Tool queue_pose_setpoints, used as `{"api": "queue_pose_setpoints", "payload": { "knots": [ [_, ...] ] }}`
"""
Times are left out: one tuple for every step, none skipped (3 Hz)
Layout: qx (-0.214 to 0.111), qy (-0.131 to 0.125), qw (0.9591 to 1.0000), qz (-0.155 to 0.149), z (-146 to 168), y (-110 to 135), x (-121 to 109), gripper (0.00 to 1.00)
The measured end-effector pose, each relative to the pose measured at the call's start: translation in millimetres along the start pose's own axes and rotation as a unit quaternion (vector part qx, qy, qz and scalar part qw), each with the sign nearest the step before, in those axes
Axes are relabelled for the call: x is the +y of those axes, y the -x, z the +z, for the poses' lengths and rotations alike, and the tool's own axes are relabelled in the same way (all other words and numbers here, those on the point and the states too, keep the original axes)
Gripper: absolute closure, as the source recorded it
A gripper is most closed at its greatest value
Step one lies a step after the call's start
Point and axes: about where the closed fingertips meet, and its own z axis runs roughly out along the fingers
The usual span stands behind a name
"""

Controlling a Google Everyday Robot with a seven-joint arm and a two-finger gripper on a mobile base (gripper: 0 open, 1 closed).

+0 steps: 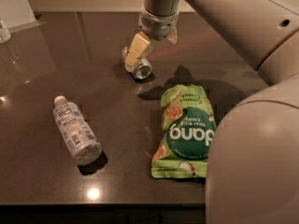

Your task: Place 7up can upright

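Observation:
The 7up can [141, 70] lies on its side on the dark table [103, 36], its shiny silver end facing the front right. My gripper [155, 42] hangs just above it, reaching down from the top middle. It is open. One cream finger [137, 49] overlaps the can's upper left side, and the other finger [173, 35] shows behind the wrist to the right. The can's green and white sides are mostly hidden by the finger.
A clear plastic bottle [76, 130] with a white cap lies at the front left. A green Dang chips bag [185, 132] lies flat to the right of centre. My arm [252, 139] fills the right side. A small container [3, 30] stands at the far left edge.

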Motion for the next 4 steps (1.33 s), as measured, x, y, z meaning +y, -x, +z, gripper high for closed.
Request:
{"api": "queue_pose_setpoints", "payload": {
  "knots": [
    [0.01, -0.013, 0.9995, 0.027, 9, 16, 3, 0.0],
    [0.022, -0.027, 0.9984, 0.046, 20, 31, 1, 0.0],
    [0.033, -0.034, 0.997, 0.062, 34, 43, -4, 0.0],
    [0.039, -0.039, 0.9957, 0.074, 44, 56, -10, 0.0]
  ]
}}
